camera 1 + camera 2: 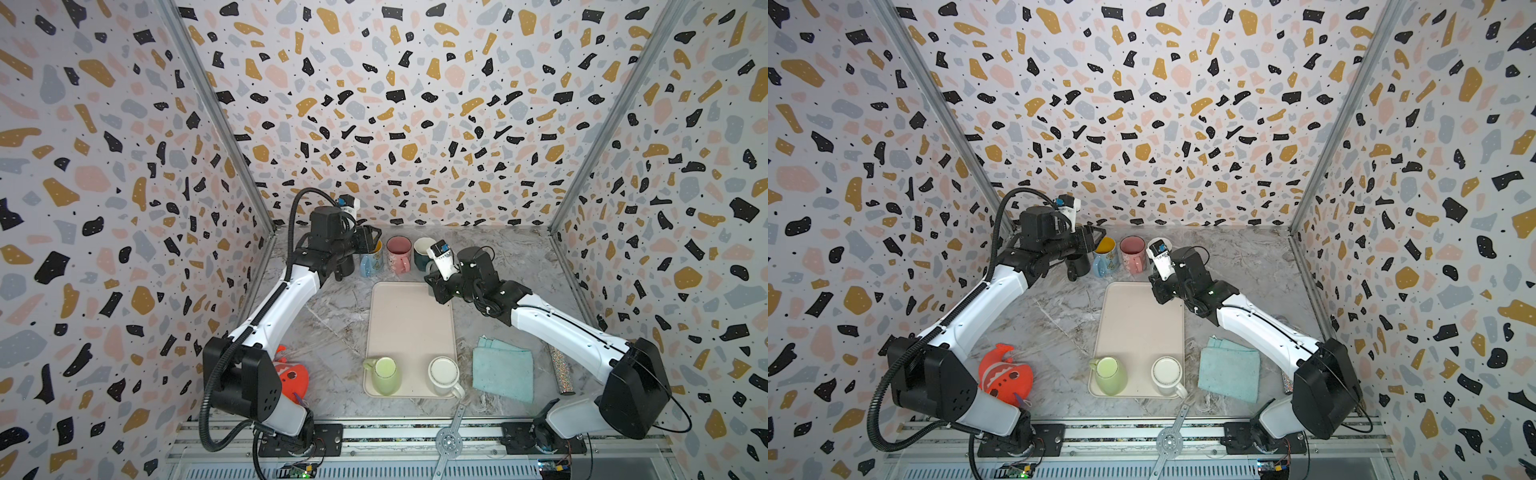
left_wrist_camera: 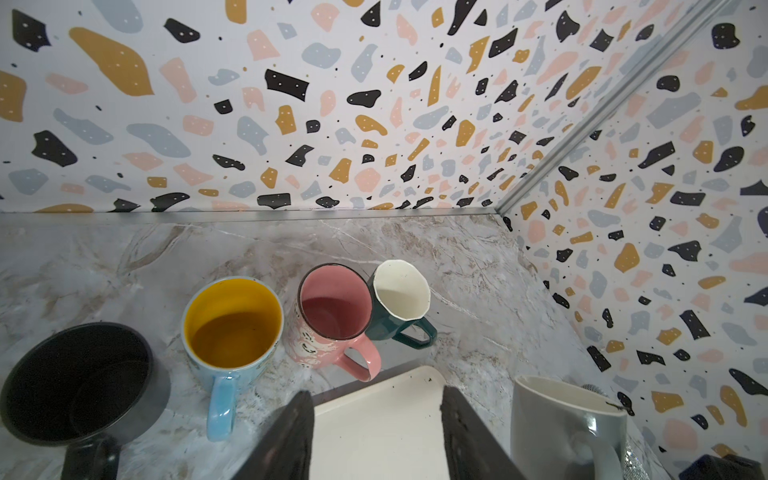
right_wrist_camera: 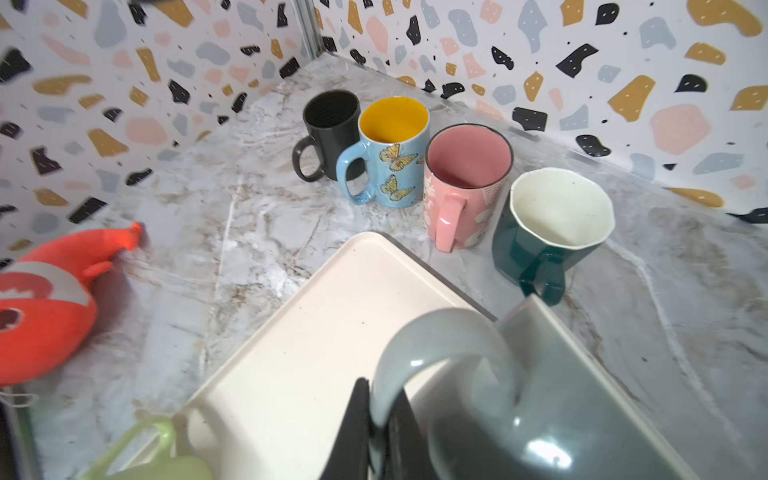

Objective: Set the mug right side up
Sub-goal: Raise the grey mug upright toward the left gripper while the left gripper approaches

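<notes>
Pinching the grey mug by its handle in my right claw, mouth-up over the far corner of the tray, I judge a slow level set-down beside the dark green mug best

A cream tray with rounded corners lies in the middle of the marble-patterned desk, its long sides running front to back. Just to its right, near the front, lies a folded teal cloth, and beyond that a glittery tube, partly hidden. An orange fish toy lies at the front left. The speckled walls close in three sides.
</notes>
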You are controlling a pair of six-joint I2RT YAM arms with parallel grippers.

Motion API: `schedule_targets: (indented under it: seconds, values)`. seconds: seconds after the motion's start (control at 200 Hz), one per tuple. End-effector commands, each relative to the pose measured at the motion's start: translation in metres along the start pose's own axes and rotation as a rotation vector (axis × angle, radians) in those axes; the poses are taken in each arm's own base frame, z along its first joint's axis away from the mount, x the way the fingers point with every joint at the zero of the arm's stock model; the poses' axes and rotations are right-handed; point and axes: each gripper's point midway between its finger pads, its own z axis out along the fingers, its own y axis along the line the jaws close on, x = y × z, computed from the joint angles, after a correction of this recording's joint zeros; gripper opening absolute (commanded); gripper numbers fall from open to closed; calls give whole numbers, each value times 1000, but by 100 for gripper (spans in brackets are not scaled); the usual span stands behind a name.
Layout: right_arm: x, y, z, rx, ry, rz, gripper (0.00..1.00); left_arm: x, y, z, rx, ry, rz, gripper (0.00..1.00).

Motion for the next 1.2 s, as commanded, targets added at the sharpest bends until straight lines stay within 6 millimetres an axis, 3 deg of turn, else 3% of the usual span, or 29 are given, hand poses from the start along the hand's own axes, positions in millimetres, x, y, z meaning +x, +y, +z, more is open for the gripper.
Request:
schedule_targets:
  seconds: [0.0,0.27,0.516,0.786,1.196]
  values:
    - [-42,-10,-29,176,-134,-205,0,-6,-24,-13,95,7,93,51]
    - [-38,-5,-27,371,-147,-477,0,-5,-47,-25,140,57,218,51]
    - [-45,2,-39,443,-250,-579,0,21,-83,-37,177,122,391,54]
    - [-47,17,-51,525,-345,-732,0,33,-102,-31,243,161,428,54]
    - [-45,17,-42,600,-341,-854,0,70,-139,-31,344,264,570,54]
